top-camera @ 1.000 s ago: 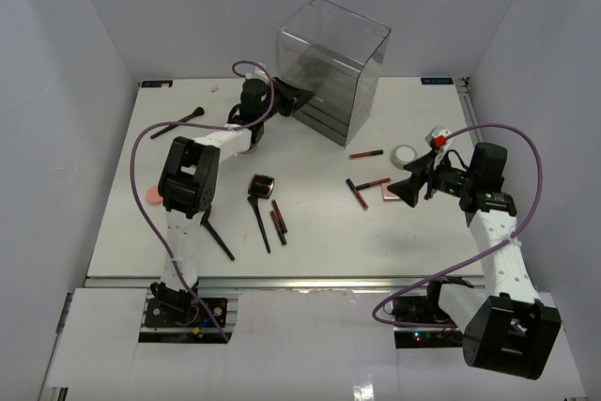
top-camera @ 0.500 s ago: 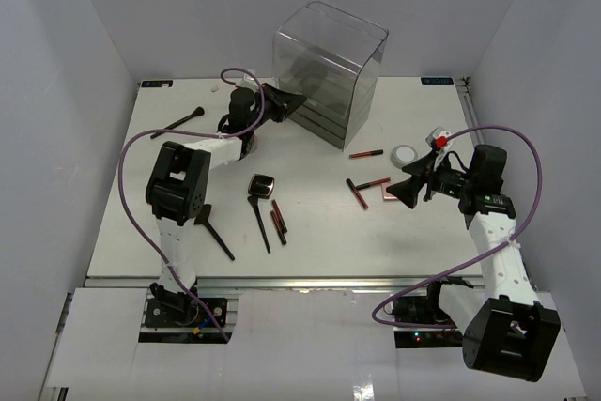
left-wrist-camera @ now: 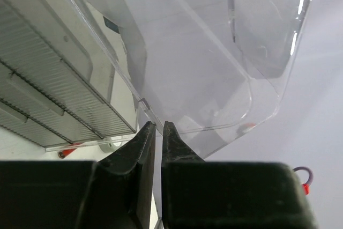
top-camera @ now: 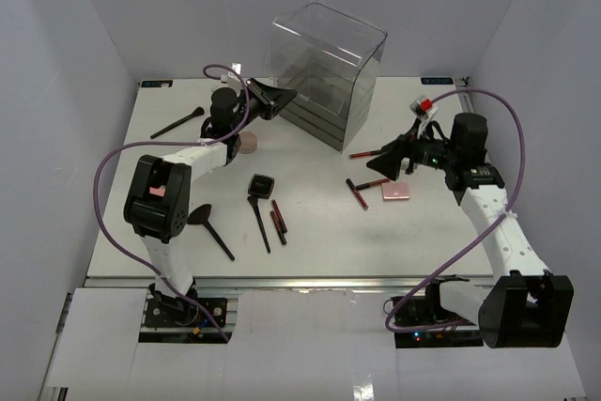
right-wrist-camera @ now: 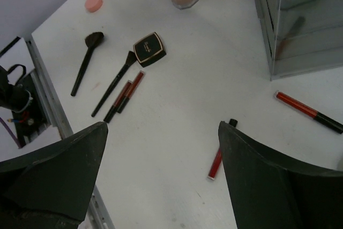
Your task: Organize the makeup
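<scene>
While closed to a thin gap, pinches the box (top-camera: 324, 63) wall with the left gripper (left-wrist-camera: 158, 126), at the far side of the table (top-camera: 319, 241). Hovers with the right gripper (right-wrist-camera: 161, 127) spread wide above red sticks (top-camera: 368, 182), near the pink compact (top-camera: 395, 192). Leaves brushes (top-camera: 257, 218) and black compact (top-camera: 262, 183) lying mid-table.

1. Top external: mounted high at the near edge, looking down on the whole table (top-camera: 329, 246).
2. Left wrist: very close, facing up along the clear box (left-wrist-camera: 187, 68) wall.
3. Right wrist: raised, looking down; it shares the black compact (right-wrist-camera: 149, 49), upper centre-left of its frame, with the top view.
</scene>
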Controlling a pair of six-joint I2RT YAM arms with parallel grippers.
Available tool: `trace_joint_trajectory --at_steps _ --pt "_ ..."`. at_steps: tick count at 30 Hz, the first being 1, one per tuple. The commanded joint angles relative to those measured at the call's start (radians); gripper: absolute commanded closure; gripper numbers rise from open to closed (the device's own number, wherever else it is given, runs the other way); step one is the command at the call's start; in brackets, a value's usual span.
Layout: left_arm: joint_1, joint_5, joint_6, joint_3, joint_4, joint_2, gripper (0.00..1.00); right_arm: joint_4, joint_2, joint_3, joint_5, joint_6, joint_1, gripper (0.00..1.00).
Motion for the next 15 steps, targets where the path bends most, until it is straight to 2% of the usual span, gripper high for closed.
trace_joint_trajectory --at_steps 1,5,10,12,15 --pt "0.004 0.079 -0.004 -0.013 0.050 -0.117 0.96 0.069 0.108 0.190 0.121 0.224 0.114 0.10" --pt "0.008 0.091 -0.006 -0.010 0.034 -0.154 0.96 0.129 0.195 0.290 0.173 0.326 0.174 0.09" --pt "0.012 0.103 -0.019 0.006 0.025 -0.170 0.95 0.181 0.306 0.378 0.202 0.383 0.205 0.01" --pt "0.012 0.106 -0.025 0.010 0.022 -0.172 0.95 0.198 0.352 0.419 0.187 0.399 0.209 0.08" --pt "0.014 0.107 -0.026 0.015 0.015 -0.175 0.95 0.218 0.393 0.467 0.174 0.423 0.214 0.12"
